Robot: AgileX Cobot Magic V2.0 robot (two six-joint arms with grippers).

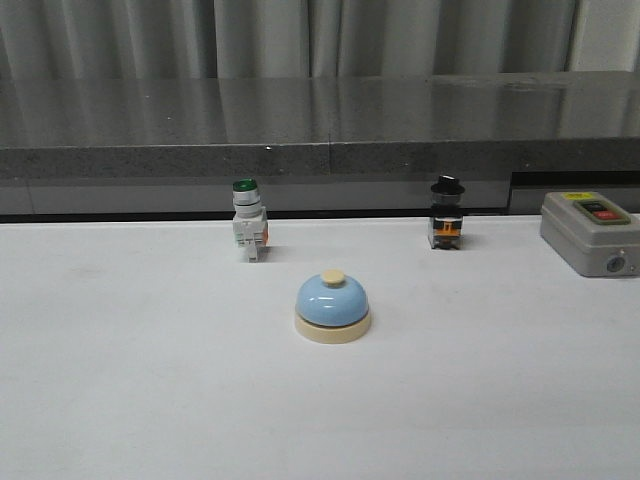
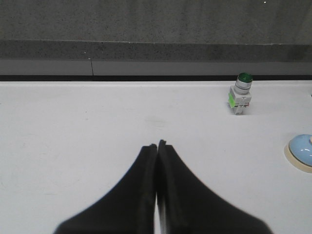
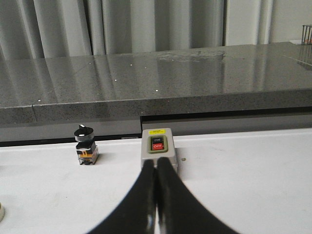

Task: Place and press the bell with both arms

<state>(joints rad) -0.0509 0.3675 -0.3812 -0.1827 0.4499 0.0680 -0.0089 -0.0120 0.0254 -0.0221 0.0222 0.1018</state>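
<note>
The light-blue bell (image 1: 333, 306), with cream base and cream knob, stands upright at the middle of the white table. Its edge also shows in the left wrist view (image 2: 302, 151). Neither arm shows in the front view. My left gripper (image 2: 158, 144) is shut and empty, over bare table well away from the bell. My right gripper (image 3: 156, 162) is shut and empty, its tips just in front of the grey button box (image 3: 157, 145). A sliver of the bell's cream base (image 3: 1, 211) shows at the edge of the right wrist view.
A green-capped white push-button switch (image 1: 248, 221) (image 2: 240, 93) stands behind the bell to the left. A black-capped switch (image 1: 446, 213) (image 3: 85, 145) stands behind it to the right. The grey box (image 1: 590, 231) sits at the far right. A dark stone ledge (image 1: 320, 115) runs along the back.
</note>
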